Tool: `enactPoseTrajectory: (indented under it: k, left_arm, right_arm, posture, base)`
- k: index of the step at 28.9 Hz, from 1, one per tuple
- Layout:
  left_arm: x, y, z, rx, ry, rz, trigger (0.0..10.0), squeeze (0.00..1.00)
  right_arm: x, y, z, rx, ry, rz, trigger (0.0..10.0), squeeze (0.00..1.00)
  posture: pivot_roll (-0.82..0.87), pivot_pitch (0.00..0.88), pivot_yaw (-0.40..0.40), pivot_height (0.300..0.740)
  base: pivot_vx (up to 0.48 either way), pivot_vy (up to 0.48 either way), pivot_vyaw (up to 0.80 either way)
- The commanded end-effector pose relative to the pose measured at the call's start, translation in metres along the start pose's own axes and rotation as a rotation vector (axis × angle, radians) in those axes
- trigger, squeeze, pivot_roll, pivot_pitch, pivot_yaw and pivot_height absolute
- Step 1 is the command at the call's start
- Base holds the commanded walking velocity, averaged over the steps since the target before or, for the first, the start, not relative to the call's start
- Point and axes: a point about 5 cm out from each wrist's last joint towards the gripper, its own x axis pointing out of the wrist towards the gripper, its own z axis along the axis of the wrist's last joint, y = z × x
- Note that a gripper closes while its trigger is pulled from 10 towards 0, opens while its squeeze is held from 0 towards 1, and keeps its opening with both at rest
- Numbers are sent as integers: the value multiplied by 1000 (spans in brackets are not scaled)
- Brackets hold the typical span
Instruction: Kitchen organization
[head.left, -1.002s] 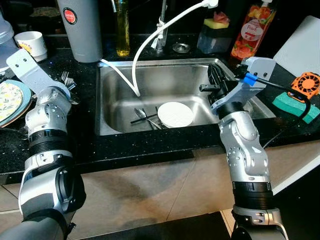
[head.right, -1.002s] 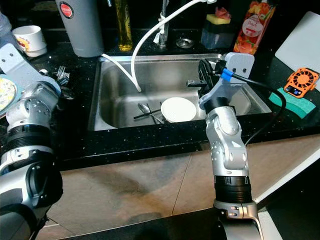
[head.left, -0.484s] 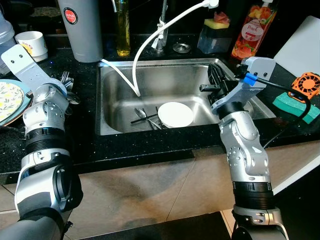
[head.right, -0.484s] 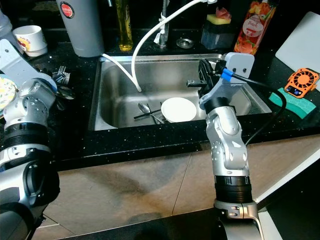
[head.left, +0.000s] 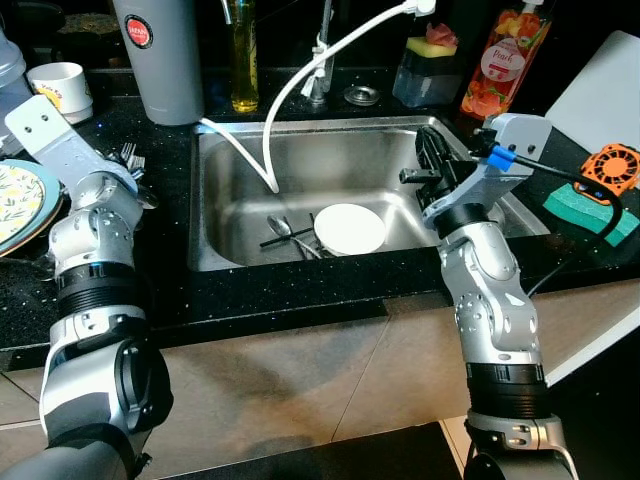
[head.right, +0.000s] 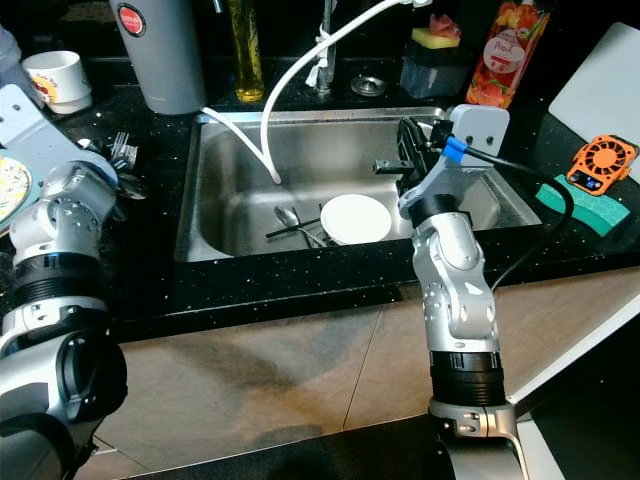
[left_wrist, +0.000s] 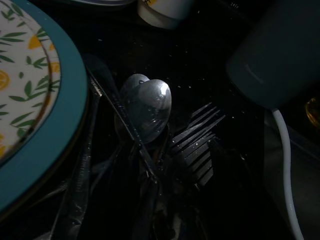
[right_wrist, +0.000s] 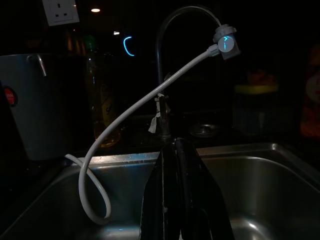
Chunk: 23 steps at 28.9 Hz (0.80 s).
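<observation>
right end effector (right_wrist: 177, 165) hanging over the right side of the sink (head.left: 240, 255), fingers pressed together on nothing, white plate (head.left: 350, 228) and a few spoons (head.left: 283, 232) on the sink floor, left end effector above the cutlery pile (left_wrist: 150, 130) on the black surface (head.left: 170, 150) beside a teal-rimmed plate (left_wrist: 45, 100), too dark to tell its fingers honestly

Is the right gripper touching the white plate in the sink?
Apart. In the left eye view, the right gripper is up at the sink's right rim, while the white plate lies lower on the sink bottom, with bare steel between them.
</observation>
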Motion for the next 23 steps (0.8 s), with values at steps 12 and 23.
enactPoseTrajectory:
  k: [12, 23]
  left_arm:
    - [6, 7, -18, -89, 130, 15, 10000, 0]
    - [9, 10, -23, -69, 184, 15, 3255, 0]
  right_arm:
    - [0, -2, 1, 6, 2, -2, 10000, 0]
    - [0, -2, 1, 6, 1, -4, 10000, 0]
  posture:
    - [113, 64, -40, 740]
    - [112, 67, -38, 740]
  base:
    - [0, 0, 0]
    - [0, 0, 0]
